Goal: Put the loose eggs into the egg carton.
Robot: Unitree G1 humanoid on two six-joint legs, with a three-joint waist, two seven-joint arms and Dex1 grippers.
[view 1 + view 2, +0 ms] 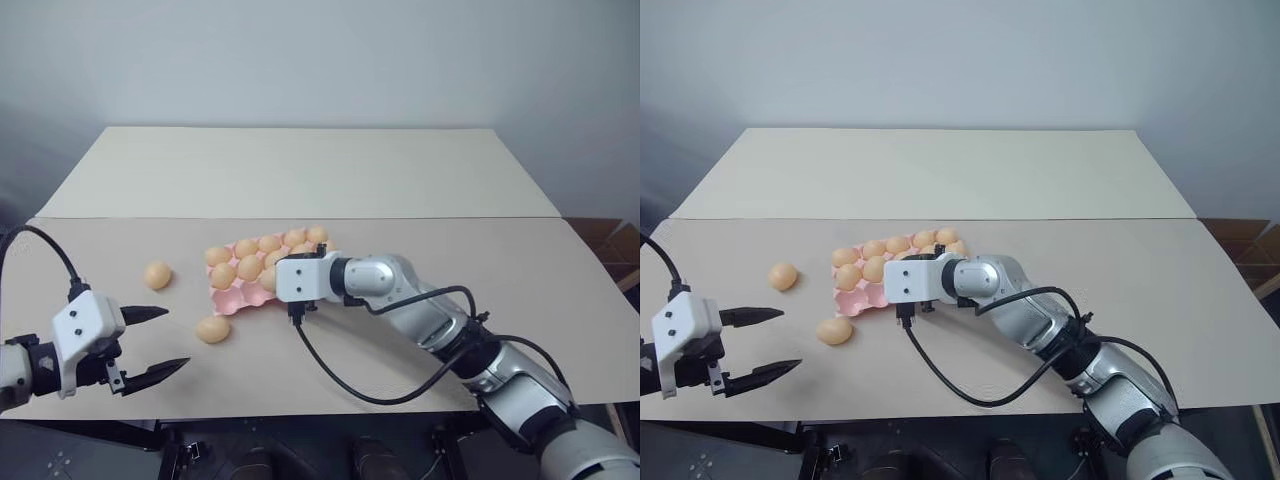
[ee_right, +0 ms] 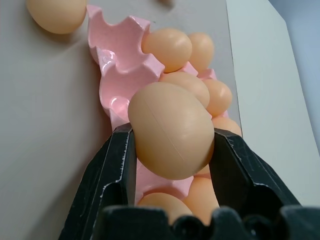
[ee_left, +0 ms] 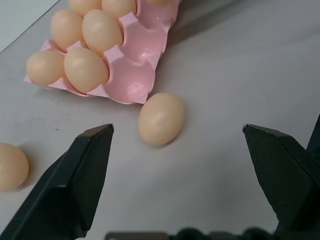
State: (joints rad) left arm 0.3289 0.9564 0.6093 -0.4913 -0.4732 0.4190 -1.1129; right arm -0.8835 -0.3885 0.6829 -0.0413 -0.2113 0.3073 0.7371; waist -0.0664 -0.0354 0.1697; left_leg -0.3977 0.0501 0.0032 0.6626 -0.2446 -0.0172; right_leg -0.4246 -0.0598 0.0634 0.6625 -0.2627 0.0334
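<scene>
Right gripper [image 2: 170, 145] has an egg [image 2: 171, 129] pinched between its two black fingers [image 2: 114, 170], one pad on each side of the shell, and it hangs over the pink egg carton [image 2: 116, 75]. Just past the held egg there are empty cups on the carton's near edge, with filled cups beyond and beside them. Over on the left, the left gripper [image 1: 155, 343] hovers above the table [image 1: 400, 180] with its jaws spread wide and nothing between them. One loose egg [image 3: 161, 118] lies on the table ahead of those open fingers, between their tips and the carton's corner, close beside an empty cup. A second loose egg [image 1: 157, 275] sits off to the outer side of the left gripper, well apart from the carton.
</scene>
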